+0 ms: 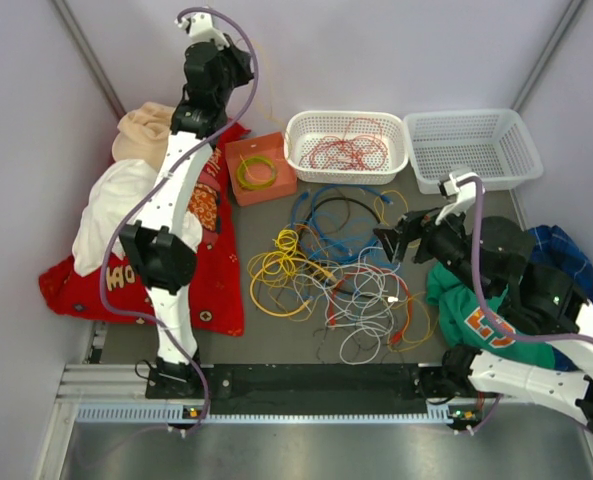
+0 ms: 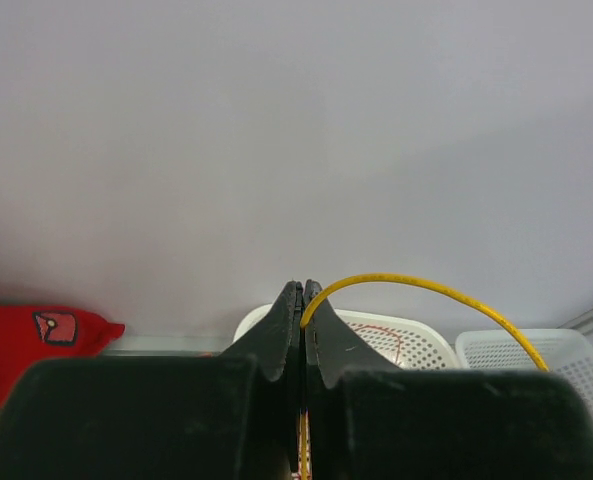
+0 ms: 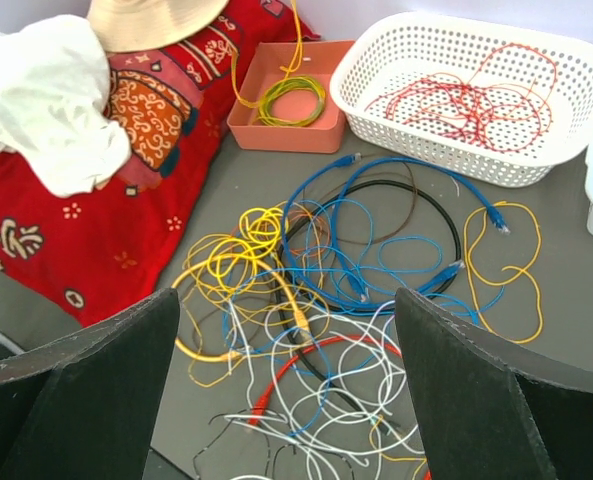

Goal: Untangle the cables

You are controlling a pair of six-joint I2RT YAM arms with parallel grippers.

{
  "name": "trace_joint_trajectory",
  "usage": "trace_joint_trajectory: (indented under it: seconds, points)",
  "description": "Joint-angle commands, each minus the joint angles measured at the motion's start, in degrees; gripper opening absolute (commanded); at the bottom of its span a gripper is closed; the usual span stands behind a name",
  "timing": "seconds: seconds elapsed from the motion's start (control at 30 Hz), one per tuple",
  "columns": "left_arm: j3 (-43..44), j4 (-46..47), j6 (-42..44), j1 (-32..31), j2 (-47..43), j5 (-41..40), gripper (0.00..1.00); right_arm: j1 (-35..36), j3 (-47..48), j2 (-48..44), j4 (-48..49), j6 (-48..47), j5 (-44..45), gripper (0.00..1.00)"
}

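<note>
The cables (image 1: 336,270) lie in a loose tangle of yellow, blue, white, black and red loops on the grey table. They fill the middle of the right wrist view too, as the cables (image 3: 326,290). My right gripper (image 1: 396,243) hovers over the pile's right side, and its wrist view shows the right gripper (image 3: 288,292) open with nothing between its fingers. My left gripper (image 1: 198,25) is raised high near the back wall. In its own view the left gripper (image 2: 303,290) is shut on a thin yellow cable (image 2: 426,287) that arcs off to the right.
A white basket (image 1: 301,130) at the back holds red cables (image 1: 346,150). An empty white basket (image 1: 471,148) stands to its right. An orange box (image 1: 238,155) holds a green-yellow coil (image 1: 257,172). Red and white cloths (image 1: 211,250) lie on the left, and green and dark clothes (image 1: 476,310) on the right.
</note>
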Motion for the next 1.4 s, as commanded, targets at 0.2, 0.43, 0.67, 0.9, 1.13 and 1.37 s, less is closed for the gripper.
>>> trace_joint_trajectory:
  seconds: [0.2,0.43,0.67,0.9,1.13,1.37]
  points:
    - [2.9,2.9,0.6,3.3,10.4,-3.7,0.0,-1.4,-1.9,3.8,3.1,-1.6,0.5,0.88]
    - [2.0,2.9,-2.3,5.7,12.6,-7.8,0.0,-3.4,-3.1,5.3,4.2,-0.2,-1.6,0.88]
    - [3.0,7.7,-1.6,5.9,12.2,-10.3,0.0,-4.0,-3.3,5.8,4.4,0.4,-2.1,0.88]
    - [5.0,9.6,0.0,5.8,12.7,-10.3,0.0,-4.7,-4.9,5.8,5.4,1.2,-3.3,0.88]
    - [0.1,9.7,2.2,5.9,15.3,-10.8,0.0,-4.9,-4.2,6.1,4.8,1.6,-4.5,0.88]
    - [-9.1,9.7,0.1,5.6,13.5,-4.7,0.2,-5.6,-4.9,7.4,5.5,1.5,-4.8,0.88]
